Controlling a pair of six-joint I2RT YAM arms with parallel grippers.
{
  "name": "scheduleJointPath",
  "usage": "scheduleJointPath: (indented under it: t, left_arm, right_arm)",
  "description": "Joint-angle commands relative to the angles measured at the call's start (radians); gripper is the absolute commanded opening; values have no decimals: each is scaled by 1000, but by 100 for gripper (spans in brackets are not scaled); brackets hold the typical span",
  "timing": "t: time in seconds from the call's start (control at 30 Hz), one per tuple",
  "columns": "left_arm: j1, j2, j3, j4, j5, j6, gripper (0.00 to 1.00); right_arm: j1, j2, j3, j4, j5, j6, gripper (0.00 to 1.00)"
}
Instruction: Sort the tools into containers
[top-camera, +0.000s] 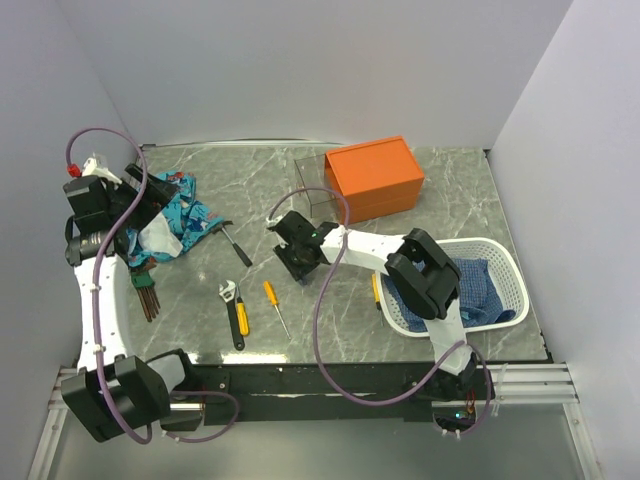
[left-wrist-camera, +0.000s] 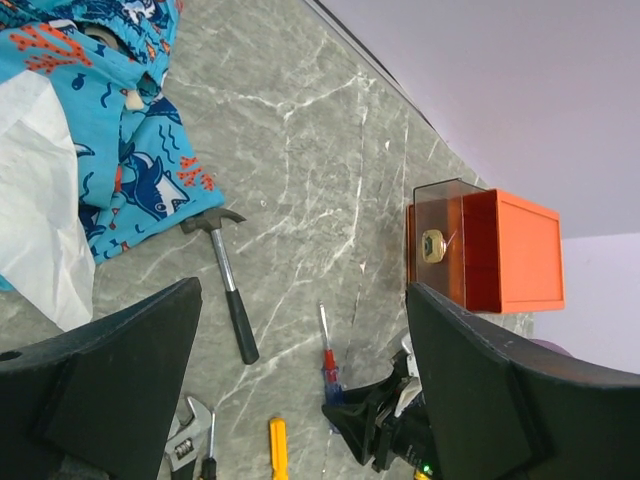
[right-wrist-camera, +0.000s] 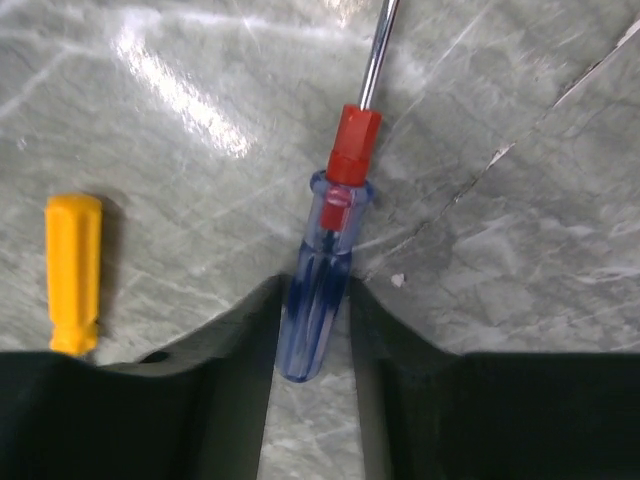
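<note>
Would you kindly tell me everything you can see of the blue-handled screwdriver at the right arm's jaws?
The screwdriver has a see-through blue handle, plastic by its look, a red collar and a thin shiny metal shaft. It lies flat on the grey marbled table, shaft pointing away from the right gripper, whose jaws clasp the handle's rear end on both sides. Nothing else touches it.
</note>
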Motion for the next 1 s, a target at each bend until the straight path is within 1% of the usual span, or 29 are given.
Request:
scheduleJointPath:
  t: [0.0, 0.03, 0.07, 0.17, 0.33, 0.4, 0.5, 0.6, 0.73, 0.83, 0.97]
  left_arm:
    - [3, 10, 18, 59, 30, -20, 89]
    - [2, 16, 21, 59, 31, -20, 89]
    - [3, 17, 22, 59, 30, -17, 89]
    - [2, 33, 26, 59, 21, -7, 88]
    - [2, 45, 18, 99, 24, -27, 87]
    - [2, 42, 8, 129, 40, -46, 86]
    - [3, 45, 6, 162, 51, -56, 86]
    - [3, 62, 15, 153, 66, -55, 86]
    - [3, 48, 15, 143, 73, -44, 86]
    - [3, 25, -1, 143, 74, -33, 86]
    - [2, -4, -26, 133, 70, -18, 86]
  right_arm:
    - [0, -17, 4, 8, -9, -46, 32]
    - [0, -25, 9, 2, -28, -57, 28]
    - [0, -34, 13, -3, -32, -76, 20]
    - [3, -103, 32, -1, -59, -122, 8]
    - [3, -290, 70, 52, -128, -196, 5]
    - [-12, -364, 96, 72, -127, -204, 2]
    - [-42, -404, 139, 93, -76, -219, 0]
    - [-87, -398, 173, 82, -55, -242, 0]
    - [-184, -347, 220, 73, -35, -268, 0]
    - [-214, -295, 257, 83, -13, -320, 0]
    - [-245, -221, 320, 77, 7, -320, 0]
